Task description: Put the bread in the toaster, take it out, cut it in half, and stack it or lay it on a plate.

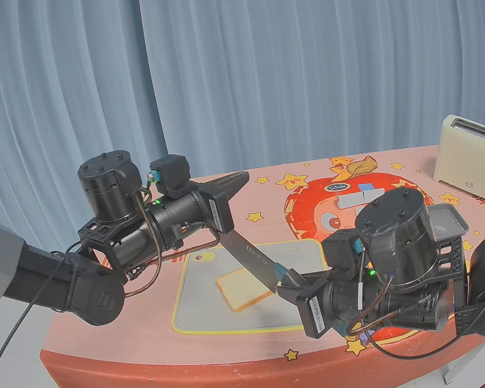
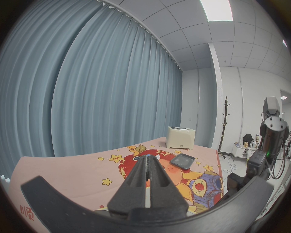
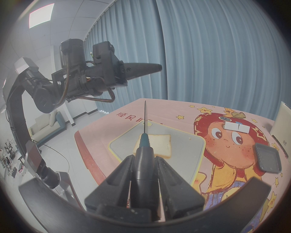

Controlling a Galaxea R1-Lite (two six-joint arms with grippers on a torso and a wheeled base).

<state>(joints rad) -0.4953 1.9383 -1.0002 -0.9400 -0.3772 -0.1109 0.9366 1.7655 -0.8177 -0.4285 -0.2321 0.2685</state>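
The bread (image 1: 243,288) is pale, tan-crusted; the board (image 1: 205,308) grey, edged yellow. The cloth (image 1: 157,348) is salmon with yellow stars, the toaster (image 1: 473,160) cream, the knife (image 1: 253,258) teal-handled.

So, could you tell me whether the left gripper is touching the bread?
Apart. The right wrist view shows the left gripper high in the air, with open space between it and the bread below.

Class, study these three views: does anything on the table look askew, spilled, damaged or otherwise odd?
Nothing is spilled or damaged. The bread lies whole on the cutting board, turned slightly askew to its edges, with the knife in the right gripper over it. The toaster stands upright.
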